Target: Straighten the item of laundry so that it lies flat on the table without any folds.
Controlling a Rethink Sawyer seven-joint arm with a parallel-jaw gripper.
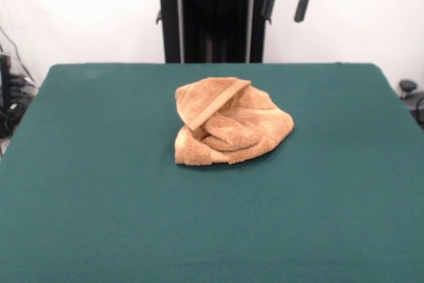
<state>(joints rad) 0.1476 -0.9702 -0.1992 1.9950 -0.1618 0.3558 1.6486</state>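
Note:
The orange-tan towel (pixel 228 122) lies crumpled in a heap near the middle of the dark green table (pixel 99 197). Its smoother woven band is folded over on the upper left of the heap, and layers are bunched under it. My gripper (pixel 286 6) hangs at the top edge of the front view, drawn back beyond the table's far side, high above and well apart from the towel. Its two black fingers (pixel 303 4) stand apart with nothing between them.
The black pedestal (pixel 212 24) stands behind the table's far edge. Cables and dark gear (pixel 10 97) lie off the table at the left, and a small dark object (pixel 407 87) sits off it at the right.

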